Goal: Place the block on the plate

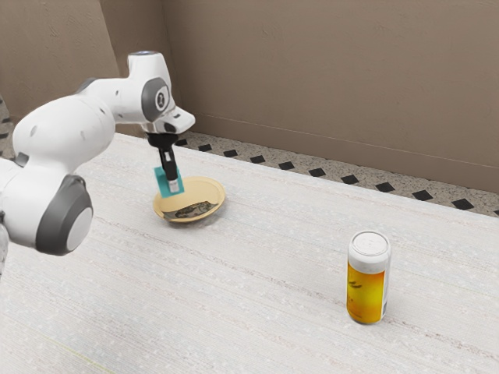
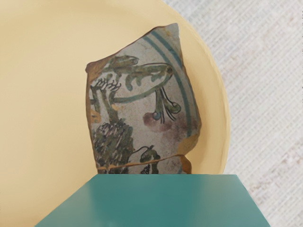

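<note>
Wrist view — smooth teal block [image 2: 154, 201], jagged shard [image 2: 137, 104].

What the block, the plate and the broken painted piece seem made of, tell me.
Block: perhaps plastic or painted wood; smooth, even teal. Plate: perhaps glazed ceramic or plastic; soft sheen, plain yellow. Broken piece: likely painted pottery, matte; rough brown edges suggest fired clay.

Painted pottery shard [image 2: 137, 94], yellow-orange can [image 1: 367, 284]

A teal block [image 1: 163, 184] is held over a shallow yellow plate [image 1: 211, 189] (round, face up on the table [image 1: 257, 273]).
</note>
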Controlling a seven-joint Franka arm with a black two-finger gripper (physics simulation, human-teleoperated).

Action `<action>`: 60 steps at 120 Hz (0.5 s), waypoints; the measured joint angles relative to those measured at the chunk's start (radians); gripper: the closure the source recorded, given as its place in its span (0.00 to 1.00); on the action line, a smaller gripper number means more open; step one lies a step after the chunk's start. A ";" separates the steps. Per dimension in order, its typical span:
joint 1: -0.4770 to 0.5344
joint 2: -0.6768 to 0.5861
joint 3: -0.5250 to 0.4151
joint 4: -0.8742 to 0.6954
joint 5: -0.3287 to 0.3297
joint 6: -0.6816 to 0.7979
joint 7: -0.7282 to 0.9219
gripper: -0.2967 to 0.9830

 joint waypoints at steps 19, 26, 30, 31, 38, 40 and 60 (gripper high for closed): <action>0.019 0.036 -0.003 0.059 0.000 -0.041 0.001 0.45; 0.028 0.040 -0.003 0.059 -0.001 -0.049 0.002 0.45; 0.032 0.041 -0.003 0.056 -0.001 -0.052 0.002 0.45; 0.032 0.042 -0.003 0.055 -0.001 -0.052 0.002 0.45; 0.035 0.046 -0.004 0.049 -0.002 -0.055 0.002 0.45; 0.036 0.048 -0.004 0.048 -0.002 -0.055 0.002 0.45; 0.036 0.071 -0.022 0.058 -0.002 -0.054 0.000 0.45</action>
